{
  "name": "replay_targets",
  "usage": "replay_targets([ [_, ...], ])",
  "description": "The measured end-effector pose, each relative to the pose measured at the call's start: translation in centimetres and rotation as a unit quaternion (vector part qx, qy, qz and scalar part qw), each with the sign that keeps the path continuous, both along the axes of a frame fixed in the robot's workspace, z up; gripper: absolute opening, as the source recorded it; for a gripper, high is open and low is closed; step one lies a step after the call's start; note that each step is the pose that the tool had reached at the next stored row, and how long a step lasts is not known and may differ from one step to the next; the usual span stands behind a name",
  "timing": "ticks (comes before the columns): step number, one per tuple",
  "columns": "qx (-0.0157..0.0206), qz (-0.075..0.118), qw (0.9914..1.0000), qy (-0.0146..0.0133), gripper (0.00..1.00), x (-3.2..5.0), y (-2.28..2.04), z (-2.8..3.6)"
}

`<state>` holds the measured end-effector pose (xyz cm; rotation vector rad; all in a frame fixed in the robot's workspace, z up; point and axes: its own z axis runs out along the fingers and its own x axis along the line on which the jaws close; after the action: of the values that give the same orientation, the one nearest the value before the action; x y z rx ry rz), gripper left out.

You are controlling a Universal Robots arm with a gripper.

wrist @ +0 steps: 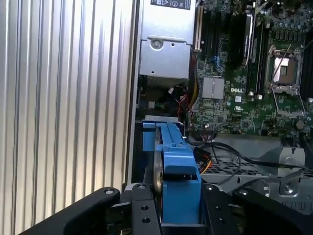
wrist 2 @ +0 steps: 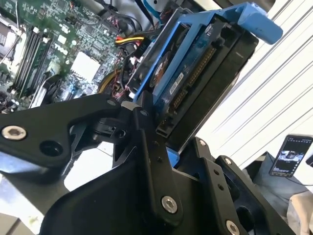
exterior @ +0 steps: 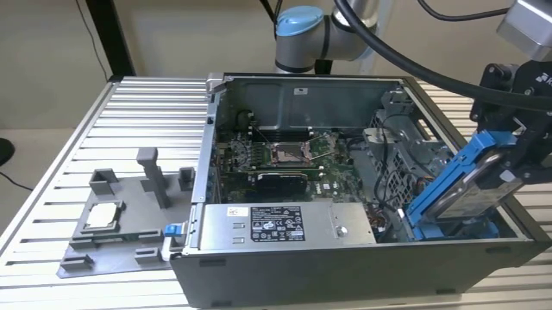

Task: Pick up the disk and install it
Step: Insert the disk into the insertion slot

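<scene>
The disk [exterior: 468,188], a silver-grey drive in a bright blue carrier, is held tilted on edge. It sits at the open computer case's [exterior: 345,265] corner on the exterior view's right, with its lower end down inside the case by a blue bay piece [exterior: 448,229]. My gripper [exterior: 516,157] is shut on the disk's upper end. In both wrist views the black fingers [wrist: 142,210] clamp the blue carrier [wrist: 173,166] from either side. The drive's connector edge [wrist 2: 195,73] shows in the second wrist view.
Inside the case lie the green motherboard [exterior: 285,155] with its CPU socket, loose cables [wrist: 230,152] and a grey power supply box [exterior: 285,223]. A grey fixture [exterior: 129,242] holding a small silver chip [exterior: 102,216] sits on the ribbed table. A phone [wrist 2: 292,154] lies beyond the table.
</scene>
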<state>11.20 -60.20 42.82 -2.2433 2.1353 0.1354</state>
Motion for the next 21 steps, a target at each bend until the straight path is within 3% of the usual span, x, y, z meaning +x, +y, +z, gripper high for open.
replay_targets([
  [12, -0.0005, -0.026, 0.99967, -0.0001, 0.0, 0.04, 0.18, -1.25],
  [21, 0.0002, -0.027, 0.99964, -0.0002, 0.0, 0.05, 0.18, -1.29],
])
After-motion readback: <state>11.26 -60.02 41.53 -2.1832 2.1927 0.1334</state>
